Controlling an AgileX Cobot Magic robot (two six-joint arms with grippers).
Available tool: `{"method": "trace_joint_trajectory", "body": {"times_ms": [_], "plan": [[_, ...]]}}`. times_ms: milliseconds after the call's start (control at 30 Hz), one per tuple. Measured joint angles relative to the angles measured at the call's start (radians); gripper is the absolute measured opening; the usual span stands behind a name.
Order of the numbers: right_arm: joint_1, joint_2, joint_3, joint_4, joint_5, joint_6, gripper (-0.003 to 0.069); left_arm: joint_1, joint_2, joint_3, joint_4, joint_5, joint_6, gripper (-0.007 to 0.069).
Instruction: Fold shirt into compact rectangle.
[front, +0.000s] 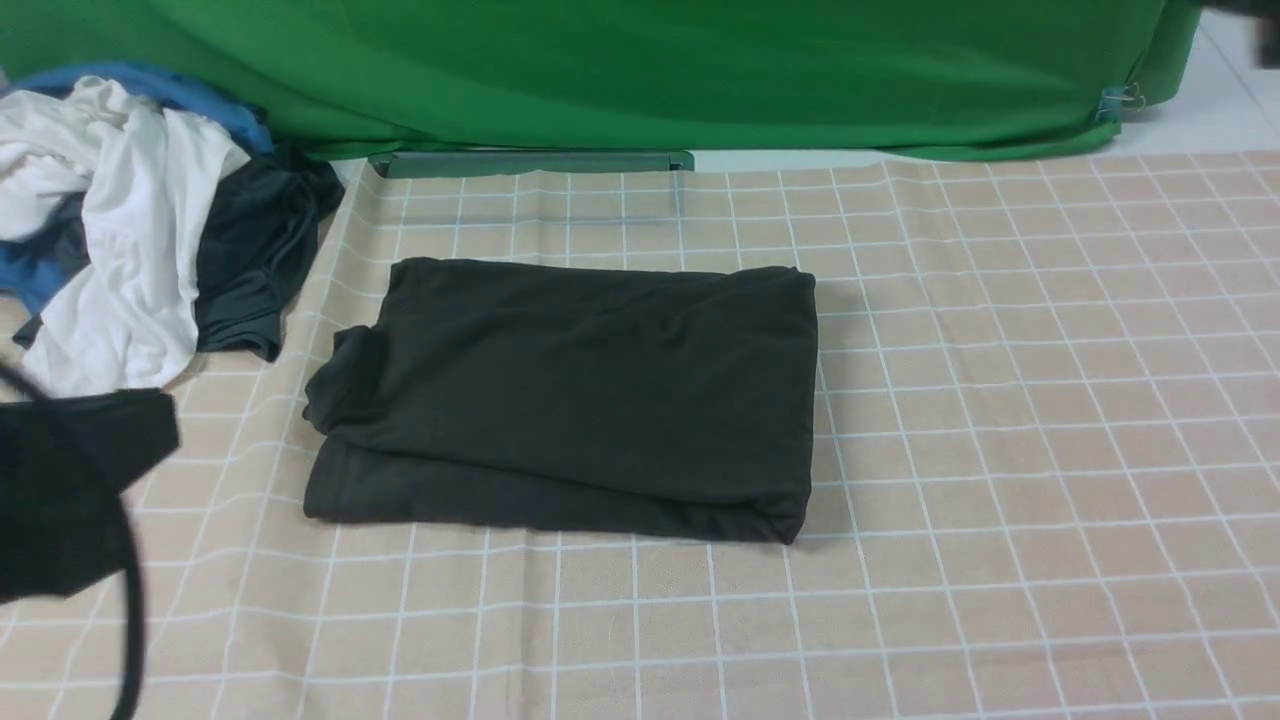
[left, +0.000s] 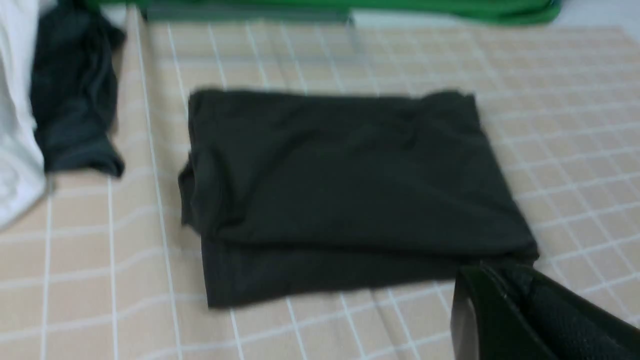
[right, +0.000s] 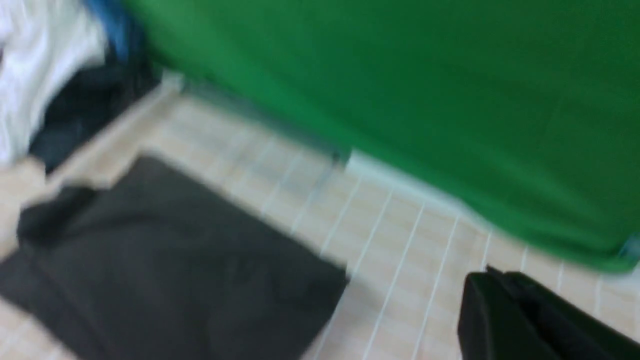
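At the far left lies one heap of crumpled clothes: white, blue and dark grey pieces. One black cotton shirt, folded into a rectangle, lies mid-cloth on the beige checked tablecloth, long axis left to right, stepped edges leftward. The closed left gripper hovers empty near its corner; the closed right gripper hangs well apart
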Motion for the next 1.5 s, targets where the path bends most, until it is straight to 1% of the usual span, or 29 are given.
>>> {"method": "trace_joint_trajectory", "body": {"times_ms": [100, 167, 200, 233, 300, 367, 433, 533, 600, 633, 767, 900, 1067, 1233, 1300, 1400, 1500], "plan": [[0.0, -0.2, 0.197, 0.0, -0.241, -0.009, 0.0036, 0.0, -0.084, 0.0, 0.004, -0.01, 0.0, 0.0019], [0.0, -0.322, 0.3, 0.0, -0.376, -0.01, 0.0036, 0.0, -0.118, 0.001, 0.007, -0.018, 0.0, 0.0019], [0.0, -0.362, 0.337, 0.0, -0.419, -0.012, 0.0036, 0.0, -0.132, 0.003, 0.007, -0.021, 0.0, 0.0019], [0.0, -0.45, 0.42, 0.0, -0.521, -0.012, 0.0036, 0.0, -0.149, 0.007, 0.007, -0.031, 0.0, 0.0019], [0.0, -0.529, 0.496, 0.0, -0.619, -0.012, 0.0036, 0.0, -0.166, 0.017, 0.007, -0.046, 0.0, 0.0019], [0.0, -0.641, 0.609, 0.0, -0.773, -0.012, 0.0036, 0.0, -0.176, 0.039, 0.007, -0.067, 0.0, 0.0019], [0.0, -0.694, 0.656, 0.0, -0.834, -0.012, 0.0038, 0.0, -0.176, 0.052, 0.007, -0.082, 0.0, 0.0019], [0.0, -0.729, 0.678, 0.0, -0.856, -0.012, 0.0052, 0.0, -0.175, 0.058, 0.01, -0.094, 0.0, 0.0019], [0.0, -0.749, 0.679, 0.0, -0.858, -0.012, 0.0077, 0.0, -0.175, 0.061, 0.012, -0.108, 0.0, 0.0019], [0.0, -0.756, 0.679, 0.0, -0.86, -0.011, 0.0108, 0.0, -0.175, 0.061, 0.014, -0.116, 0.0, 0.0019], [0.0, -0.757, 0.679, 0.0, -0.853, -0.01, 0.0169, 0.0, -0.175, 0.061, 0.014, -0.123, 0.0, 0.0019], [0.0, -0.757, 0.679, 0.0, -0.85, -0.01, 0.0202, 0.0, -0.175, 0.061, 0.014, -0.123, 0.0, 0.0019], [0.0, -0.757, 0.679, 0.0, -0.85, -0.009, 0.0217, 0.0, -0.175, 0.061, 0.014, -0.123, 0.0, 0.002], [0.0, -0.757, 0.679, 0.0, -0.85, -0.009, 0.0217, 0.0, -0.175, 0.061, 0.018, -0.123, 0.001, 0.0019], [0.0, -0.757, 0.679, 0.0, -0.85, -0.009, 0.0217, 0.0, -0.175, 0.061, 0.035, -0.133, 0.023, 0.0019], [0.0, -0.757, 0.68, 0.0, -0.849, -0.009, 0.0217, 0.0, -0.178, 0.073, 0.06, -0.185, 0.042, 0.0019], [0.0, -0.757, 0.68, 0.0, -0.849, -0.009, 0.0218, 0.0, -0.231, 0.164, 0.114, -0.342, 0.047, 0.0019]]}}
